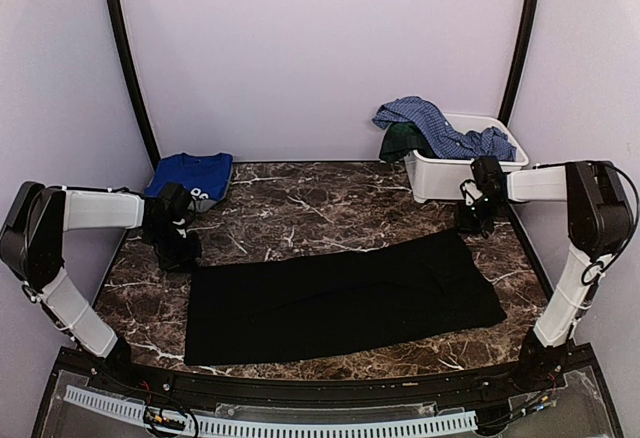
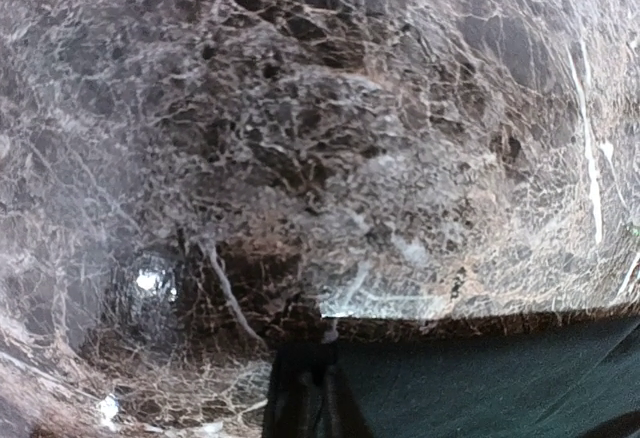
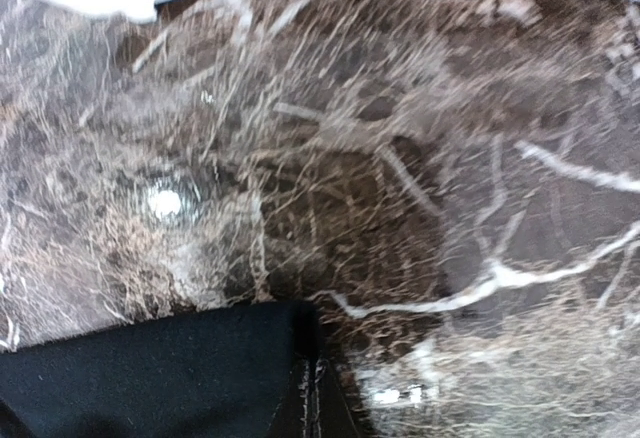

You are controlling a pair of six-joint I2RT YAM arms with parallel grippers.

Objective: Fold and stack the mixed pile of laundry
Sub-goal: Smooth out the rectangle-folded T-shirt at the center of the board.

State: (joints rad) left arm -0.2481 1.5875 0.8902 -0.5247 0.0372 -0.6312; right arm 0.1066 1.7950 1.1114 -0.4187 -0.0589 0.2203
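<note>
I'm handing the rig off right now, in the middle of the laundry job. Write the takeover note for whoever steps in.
Left gripper: shut on the far-left corner of the black garment.
Right gripper: shut on its far-right corner.
The black garment lies spread flat on the table, not yet folded.
Done: royal-blue tee is folded at the far-left edge.
Left: fold the black garment, then the blue checked shirt and dark green piece heaped in the white bin. Stack everything.

black garment (image 1: 340,298) flat on table (image 1: 320,208); left gripper (image 1: 180,253) at its far-left corner, right gripper (image 1: 475,223) at far-right; bin (image 1: 450,178) back-right.
</note>
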